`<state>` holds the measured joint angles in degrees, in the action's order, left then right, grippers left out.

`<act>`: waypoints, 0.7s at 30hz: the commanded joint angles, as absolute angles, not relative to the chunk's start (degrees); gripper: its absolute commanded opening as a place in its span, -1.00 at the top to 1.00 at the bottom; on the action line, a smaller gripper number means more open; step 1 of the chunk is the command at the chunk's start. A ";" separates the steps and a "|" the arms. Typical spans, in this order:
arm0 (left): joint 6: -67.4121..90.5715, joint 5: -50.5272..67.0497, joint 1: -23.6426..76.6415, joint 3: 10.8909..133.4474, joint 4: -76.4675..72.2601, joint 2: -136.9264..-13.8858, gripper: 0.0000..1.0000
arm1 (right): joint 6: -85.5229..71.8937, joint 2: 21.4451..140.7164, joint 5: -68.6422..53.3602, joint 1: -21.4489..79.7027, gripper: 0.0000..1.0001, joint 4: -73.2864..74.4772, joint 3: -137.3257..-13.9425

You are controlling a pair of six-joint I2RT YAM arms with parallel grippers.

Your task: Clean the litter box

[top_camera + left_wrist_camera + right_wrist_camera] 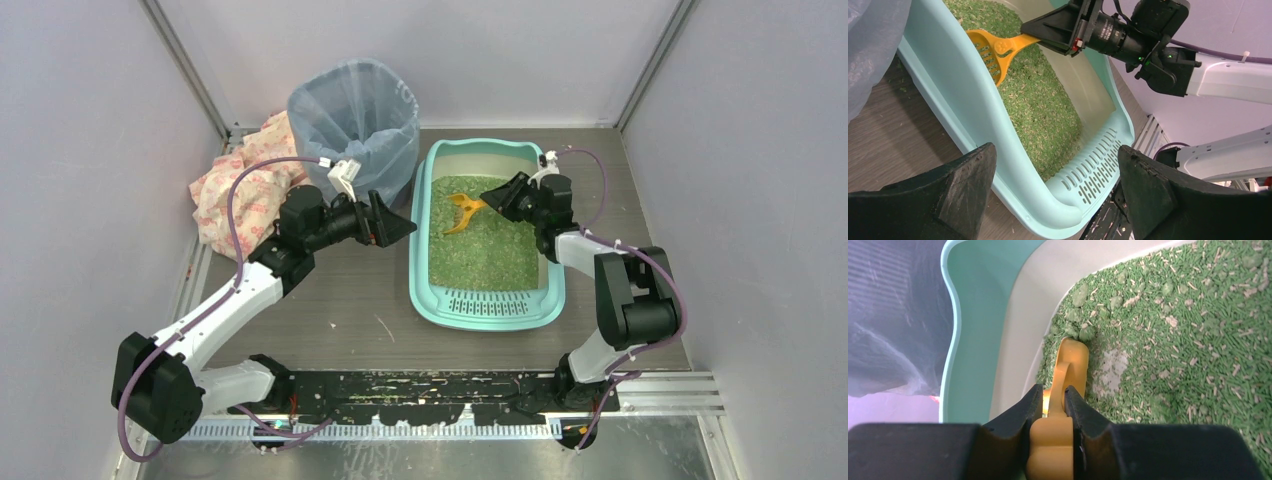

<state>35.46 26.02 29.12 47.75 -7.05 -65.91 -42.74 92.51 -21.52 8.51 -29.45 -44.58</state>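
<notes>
The right gripper was closed narrowly on the handle of the orange scoop, whose blade reached forward of the fingers and down into the green litter; the litter box lay directly beneath it, with a cluster of clumps just past the scoop's tip, against the pale inner wall. The grip sat far forward on the handle, but a hard push could still have twisted the scoop between the fingers; driving on into the wall could have shoved the whole box. The left gripper hung wide and empty just outside the box's rim, bracing nothing. The lined bin stood beyond that gripper, so a loaded scoop would likely have crossed its path; a bump or tilt there could have scattered litter over the worktop.
</notes>
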 commanded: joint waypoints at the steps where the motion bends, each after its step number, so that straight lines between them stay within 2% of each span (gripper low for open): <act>1: 35.20 25.88 28.85 47.73 -11.07 -65.80 -0.80 | -45.27 86.02 -26.48 6.77 0.99 -32.10 -43.37; 9: 35.32 25.66 28.82 47.46 -11.27 -65.72 -0.80 | -53.11 84.17 -31.66 2.33 0.99 -41.37 -38.96; 14: 35.34 25.66 28.83 47.38 -11.34 -65.53 -0.80 | -53.25 81.81 -32.10 0.81 0.99 -40.98 -37.57; 21: 35.55 25.20 28.67 47.20 -11.59 -65.90 -0.80 | -59.57 77.70 -36.04 -5.87 0.99 -48.68 -33.84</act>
